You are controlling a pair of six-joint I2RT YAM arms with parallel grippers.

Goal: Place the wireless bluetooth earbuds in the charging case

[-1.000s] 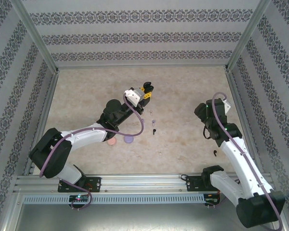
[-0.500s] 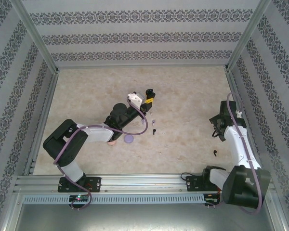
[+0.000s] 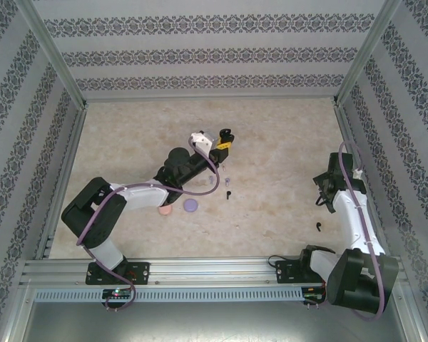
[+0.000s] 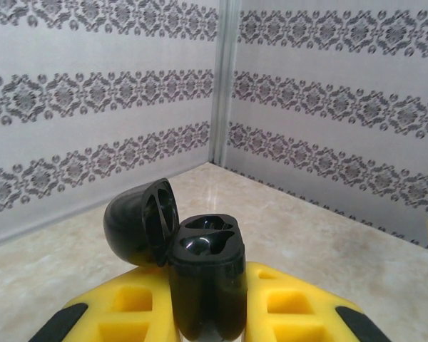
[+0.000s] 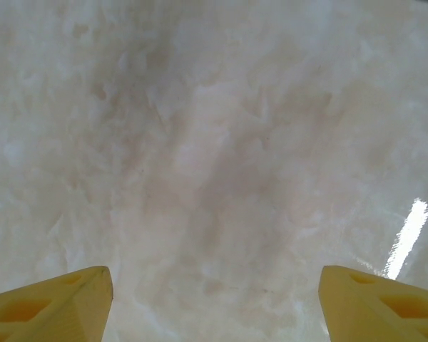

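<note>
A black charging case [image 4: 207, 285] is held upright in the left gripper [image 4: 208, 317], clamped between its yellow fingers [image 4: 132, 306]. The lid [image 4: 141, 222] is swung open to the left of the body, and two dark hollows are seen in the top of the case. From above, the case is seen over the middle of the table [image 3: 285, 128], toward the patterned back wall [image 3: 214, 57].

A pale purple earbud [image 3: 227, 179] and a black earbud [image 3: 229, 193] are seen lying loose on the table, close together, just on the near side of the left gripper. A second black earbud [image 3: 319, 227] is found well apart from them, on the right of the table, beside the right arm. A pink disc [image 3: 165, 209] and a purple disc [image 3: 191, 205] are laid side by side against the left arm, the pink one partly covered by it.

The right gripper [image 5: 214, 306] is spread wide, with nothing held between its yellow fingertips [image 5: 385, 303]; bare marbled table is seen below it. From above it is placed near the right wall, well apart from the case
</note>
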